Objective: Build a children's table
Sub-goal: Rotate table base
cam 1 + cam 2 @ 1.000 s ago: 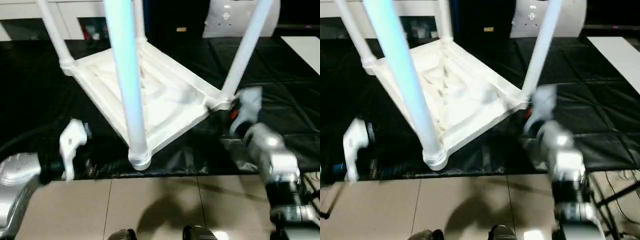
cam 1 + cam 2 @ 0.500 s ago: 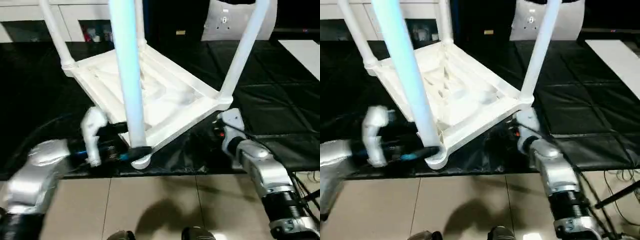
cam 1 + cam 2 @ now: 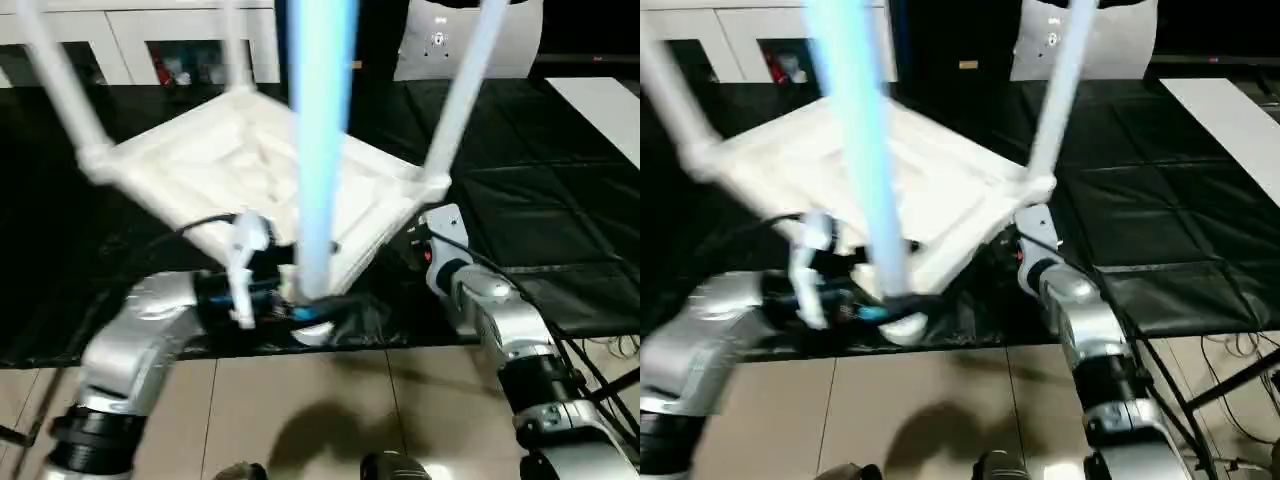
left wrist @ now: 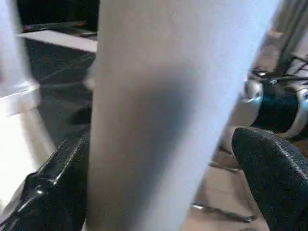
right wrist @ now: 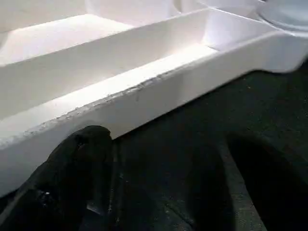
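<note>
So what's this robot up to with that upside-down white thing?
It is turning a children's table, which lies upside down on a black padded surface with its legs pointing up. The left gripper has its open fingers either side of the nearest leg. The right gripper, also open, sits beside the tabletop's edge.

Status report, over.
Left end effector open around nearest white tube leg. Right end effector open beside upturned white plastic tabletop. Nothing obstructing.
</note>
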`<state>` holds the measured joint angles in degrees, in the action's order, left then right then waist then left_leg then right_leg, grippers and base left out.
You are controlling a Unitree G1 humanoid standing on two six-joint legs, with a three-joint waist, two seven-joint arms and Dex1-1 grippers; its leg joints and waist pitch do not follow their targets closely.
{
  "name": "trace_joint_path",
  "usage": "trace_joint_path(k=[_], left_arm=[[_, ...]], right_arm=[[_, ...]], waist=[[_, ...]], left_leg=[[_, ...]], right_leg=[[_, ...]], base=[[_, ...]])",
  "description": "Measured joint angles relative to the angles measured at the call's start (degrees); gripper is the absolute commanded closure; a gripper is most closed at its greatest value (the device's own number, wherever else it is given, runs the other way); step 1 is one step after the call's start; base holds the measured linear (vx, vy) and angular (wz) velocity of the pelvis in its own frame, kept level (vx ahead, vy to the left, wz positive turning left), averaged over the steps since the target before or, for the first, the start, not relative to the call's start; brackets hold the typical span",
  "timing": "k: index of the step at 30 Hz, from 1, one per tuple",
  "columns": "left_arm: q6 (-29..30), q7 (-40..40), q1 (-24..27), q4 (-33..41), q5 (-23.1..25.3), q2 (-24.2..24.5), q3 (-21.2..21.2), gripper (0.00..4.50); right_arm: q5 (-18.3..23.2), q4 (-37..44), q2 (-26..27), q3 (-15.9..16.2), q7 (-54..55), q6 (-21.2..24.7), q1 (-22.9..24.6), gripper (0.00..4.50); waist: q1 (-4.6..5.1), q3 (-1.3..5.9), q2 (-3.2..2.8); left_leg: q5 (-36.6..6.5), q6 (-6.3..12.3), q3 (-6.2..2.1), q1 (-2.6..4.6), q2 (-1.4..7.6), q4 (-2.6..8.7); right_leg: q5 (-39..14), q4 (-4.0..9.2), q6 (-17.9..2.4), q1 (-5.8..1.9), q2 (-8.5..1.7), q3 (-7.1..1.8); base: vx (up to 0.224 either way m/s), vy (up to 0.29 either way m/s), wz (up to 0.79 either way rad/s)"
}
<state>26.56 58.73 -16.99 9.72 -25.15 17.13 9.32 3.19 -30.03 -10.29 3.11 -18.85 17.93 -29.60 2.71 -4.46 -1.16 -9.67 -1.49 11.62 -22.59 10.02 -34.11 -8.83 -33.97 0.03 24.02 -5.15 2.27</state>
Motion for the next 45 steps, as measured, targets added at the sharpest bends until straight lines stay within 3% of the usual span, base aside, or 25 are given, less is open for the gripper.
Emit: trace_joint_path(k=[5, 15, 20, 25, 30, 38, 45], left_arm=[[-0.9, -0.9, -1.8, -0.8, 0.5, -2.5, 2.6, 0.03], [-10.1, -8.4, -7.5, -11.1, 9.1, -5.2, 4.0, 0.03], [-15.8, -14.1, -11.3, -17.8, 12.9, -7.4, 3.9, 0.03], [-17.7, -14.5, -12.2, -20.1, 13.4, -7.1, 2.3, 0.03], [-17.4, -10.2, -10.0, -18.5, 11.2, -7.1, 3.6, 0.03], [-12.5, -1.7, -6.1, -15.5, 9.0, 2.3, 4.4, 0.03], [-14.1, 4.3, -9.4, -20.1, 11.3, 10.2, 4.1, 0.03]], right_arm=[[-0.8, -2.4, 1.4, 0.2, 0.3, -1.2, -2.2, 0.0], [-1.7, -4.8, 1.6, 0.3, 1.0, -4.9, -3.9, 0.0], [-1.6, -3.9, -0.9, -0.5, 0.7, -5.7, -1.2, 0.0], [-1.6, -2.1, -4.4, -2.7, -0.3, -5.6, 2.3, 0.0], [-0.9, 2.9, -5.1, -2.9, -0.9, -4.9, 3.5, 0.0], [2.4, 14.1, -7.0, -3.4, -6.3, -3.0, 9.8, 0.0], [5.2, 19.7, -10.2, -2.8, -12.0, 0.0, 12.9, 0.0]], waist=[[0.72, -0.01, -0.02], [0.74, -0.01, -0.01], [-0.25, 0.0, -0.02], [0.03, 0.01, -0.04], [0.16, 0.02, -0.06], [-0.13, 0.01, -0.05], [-0.14, 0.0, -0.04]], left_leg=[[0.0, 0.0, -0.01, 0.01, 0.01, -0.1], [0.0, 0.0, -0.04, -0.03, 0.01, -0.27], [0.0, 0.01, -0.05, -0.04, -0.01, -0.36], [0.0, 0.02, -0.06, -0.03, -0.01, -0.39], [0.0, 0.02, -0.08, -0.04, 0.0, -0.36], [0.0, 0.01, -0.09, -0.05, 0.01, -0.31], [0.0, 0.01, -0.1, -0.03, -0.01, -0.32]], right_leg=[[0.0, -0.08, 0.0, 0.0, 0.0, 0.01], [0.0, -0.11, 0.0, -0.05, -0.01, 0.02], [0.0, -0.1, 0.0, -0.13, -0.03, 0.0], [0.0, -0.1, -0.1, -0.12, -0.04, 0.02], [0.1, -0.11, -0.1, -0.09, -0.03, 0.06], [0.0, -0.09, 0.0, -0.09, -0.03, 0.08], [-0.2, -0.08, 0.3, -0.09, -0.03, 0.03]], base=[[0.0, 0.0, 0.0], [0.0, 0.0, 0.0], [0.0, 0.0, 0.0], [0.0, 0.0, 0.0], [0.0, 0.0, 0.0], [0.0, 0.0, 0.0], [0.0, 0.0, 0.0]])
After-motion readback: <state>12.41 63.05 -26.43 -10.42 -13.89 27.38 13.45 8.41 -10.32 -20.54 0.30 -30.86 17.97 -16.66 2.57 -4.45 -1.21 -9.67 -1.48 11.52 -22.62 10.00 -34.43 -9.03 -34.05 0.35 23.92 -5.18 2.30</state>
